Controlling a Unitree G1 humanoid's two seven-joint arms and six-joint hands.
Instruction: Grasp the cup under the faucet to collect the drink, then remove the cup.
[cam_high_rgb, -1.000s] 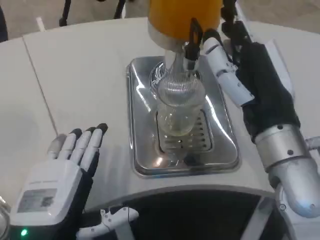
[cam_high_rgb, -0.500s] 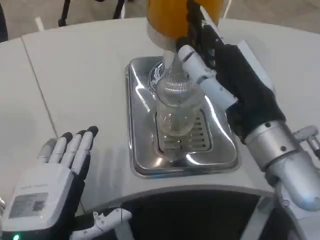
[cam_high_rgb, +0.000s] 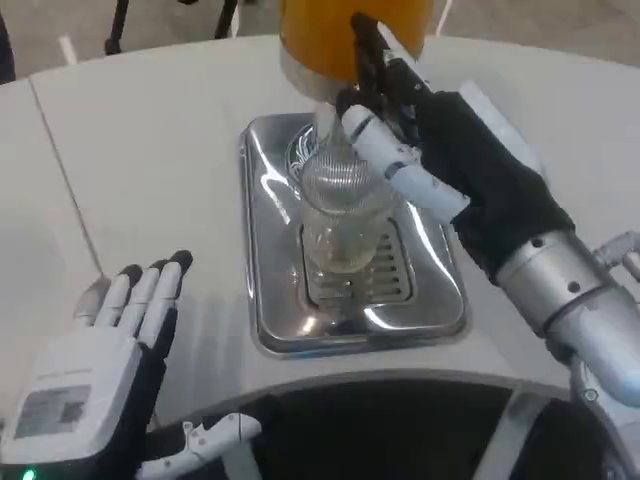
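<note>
Standing upright under the faucet (cam_high_rgb: 352, 100), cup (cam_high_rgb: 345, 215) just left of right robot hand (cam_high_rgb: 440, 150), fingers apart, gripping nothing; left robot hand (cam_high_rgb: 95, 370) held spread, farther.

Legible text: none | Label: grey sticker on white back of left hand (cam_high_rgb: 75, 385), printing too blurred to read | Brands, numbers, signs: none legible on orange dispenser (cam_high_rgb: 345, 35), cup (cam_high_rgb: 345, 215) or steel drip tray (cam_high_rgb: 270, 310)
</note>
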